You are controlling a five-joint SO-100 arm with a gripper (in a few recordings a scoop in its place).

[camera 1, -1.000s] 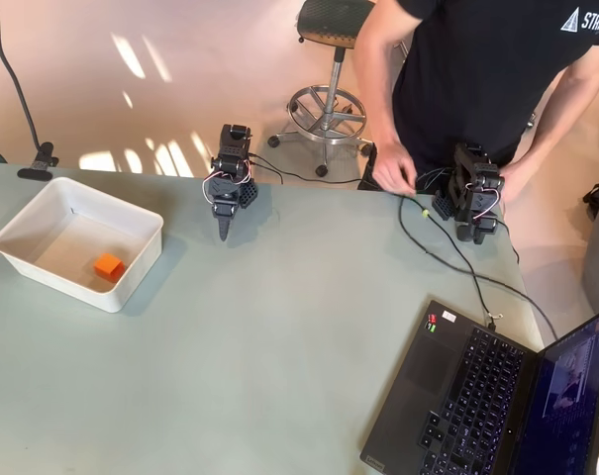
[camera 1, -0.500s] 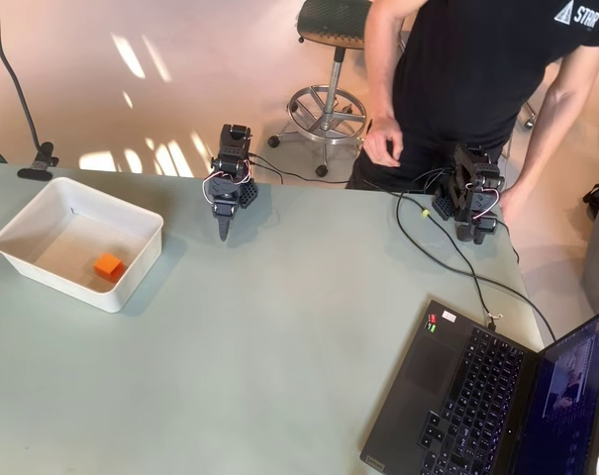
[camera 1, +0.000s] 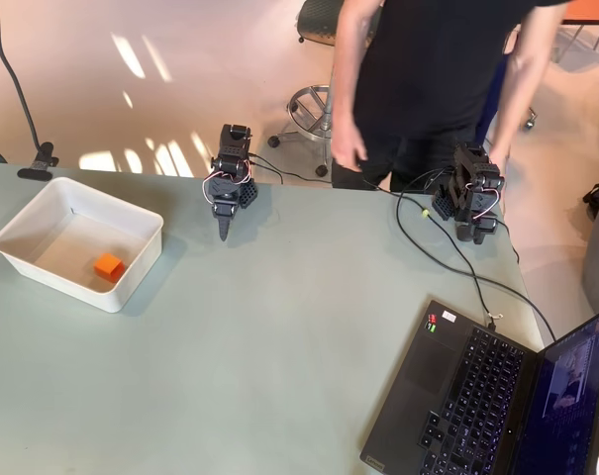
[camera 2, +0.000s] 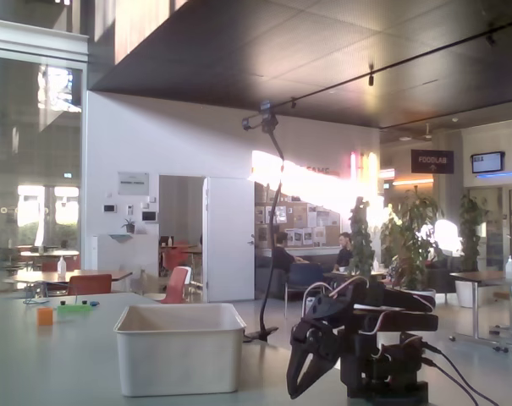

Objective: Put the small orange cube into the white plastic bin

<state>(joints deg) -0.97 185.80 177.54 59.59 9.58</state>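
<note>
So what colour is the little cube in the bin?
Orange. The cube shows best in the overhead view.

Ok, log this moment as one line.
small orange cube: in white plastic bin | end effector: folded, away from bin, carrying nothing | task: done

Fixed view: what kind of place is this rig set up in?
Probably a public campus or office atrium with a café, not a lab. Behind the white plastic bin stand café tables with red chairs, seated people, tall potted plants and a hanging "FOODLAB" sign.
</note>
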